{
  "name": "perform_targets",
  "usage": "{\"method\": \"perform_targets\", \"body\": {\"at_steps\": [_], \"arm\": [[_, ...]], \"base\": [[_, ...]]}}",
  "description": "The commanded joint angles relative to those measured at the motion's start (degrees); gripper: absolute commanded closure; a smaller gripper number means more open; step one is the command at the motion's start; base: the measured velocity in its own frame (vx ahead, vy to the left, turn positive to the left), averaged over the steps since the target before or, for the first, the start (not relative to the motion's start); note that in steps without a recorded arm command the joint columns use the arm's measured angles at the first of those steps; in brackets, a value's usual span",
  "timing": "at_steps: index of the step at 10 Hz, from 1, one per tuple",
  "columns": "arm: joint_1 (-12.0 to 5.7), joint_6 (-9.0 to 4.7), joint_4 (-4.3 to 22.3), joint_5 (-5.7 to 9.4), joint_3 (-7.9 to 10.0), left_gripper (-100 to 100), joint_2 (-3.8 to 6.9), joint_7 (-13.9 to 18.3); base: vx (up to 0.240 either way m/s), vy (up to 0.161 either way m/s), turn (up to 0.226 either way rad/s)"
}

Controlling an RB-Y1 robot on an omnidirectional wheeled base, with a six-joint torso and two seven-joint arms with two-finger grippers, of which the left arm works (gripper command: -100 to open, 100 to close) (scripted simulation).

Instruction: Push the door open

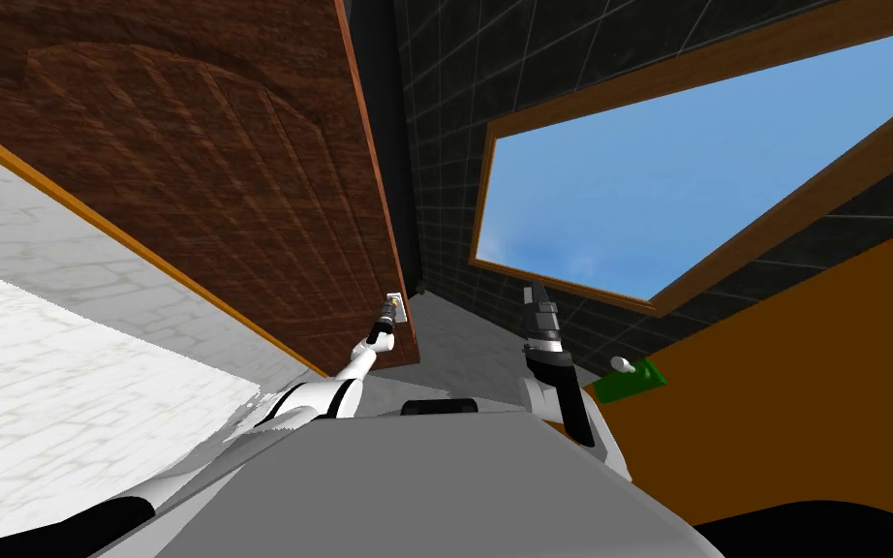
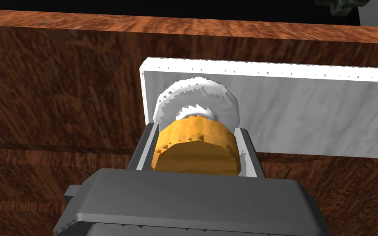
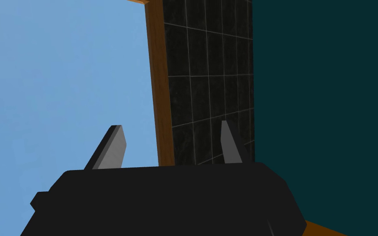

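A dark brown wooden door (image 1: pixel 222 184) fills the upper left of the head view, its free edge near the middle. My left gripper (image 1: pixel 391 312) reaches to the door's knob at a white plate (image 1: pixel 395 305). In the left wrist view the two fingers (image 2: pixel 145 145) press the sides of the orange knob (image 2: pixel 196 145), which stands out from a white rosette (image 2: pixel 200 96) on the white plate (image 2: pixel 307 114). My right gripper (image 1: pixel 535 294) is raised in front of the window, fingers (image 3: pixel 112 147) apart and holding nothing.
A dark tiled wall (image 1: pixel 445 145) with a wood-framed window (image 1: pixel 687 174) stands right of the door. A brown surface (image 1: pixel 803 407) carrying a small green object (image 1: pixel 633 380) lies at my right. A white marbled wall (image 1: pixel 57 329) runs along the left.
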Motion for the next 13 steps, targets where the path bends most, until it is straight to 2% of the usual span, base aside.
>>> {"method": "perform_targets", "body": {"at_steps": [1,13], "arm": [[0.12,-0.05,0.1,0.31,0.76,100,0.39,-0.3],[0.97,-0.44,0.5,2.55,6.29,100,3.25,-2.3]], "base": [[0.124,-0.058,0.042],[0.171,-0.085,0.055]]}}
